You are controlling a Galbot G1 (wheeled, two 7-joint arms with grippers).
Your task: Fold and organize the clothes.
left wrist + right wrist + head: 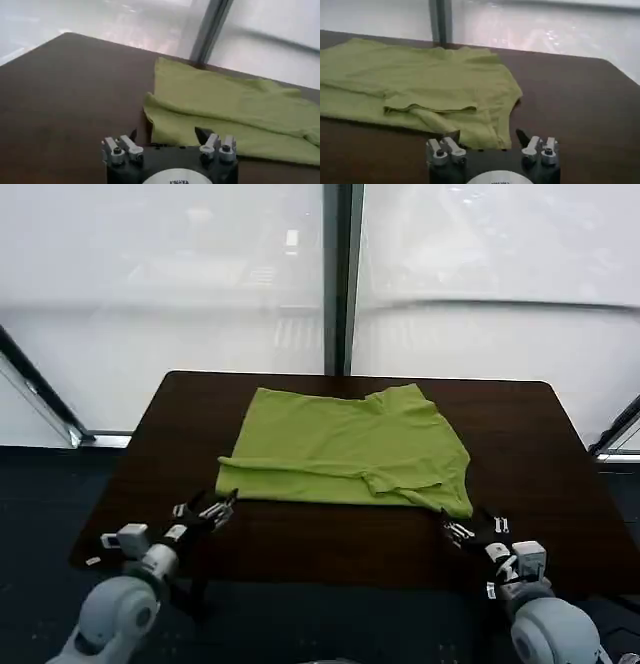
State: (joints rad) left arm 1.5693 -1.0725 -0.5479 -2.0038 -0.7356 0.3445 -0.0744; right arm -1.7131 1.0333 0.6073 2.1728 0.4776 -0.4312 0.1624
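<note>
T-shirt [345,449] lime-green, partly folded, centre of head view on dark table [560,474]. Soft, light, limp fabric; likely drapes and slips, best pinched at near hem corners. Left gripper [222,508] lower left, jaws spread, empty, just off near-left corner. Right gripper [455,530] lower right, jaws spread, empty, beside near-right corner

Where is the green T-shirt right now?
The green T-shirt lies partly folded in the middle of the dark table, towards the window side. The left tool and right tool sit open by its near corners.
</note>
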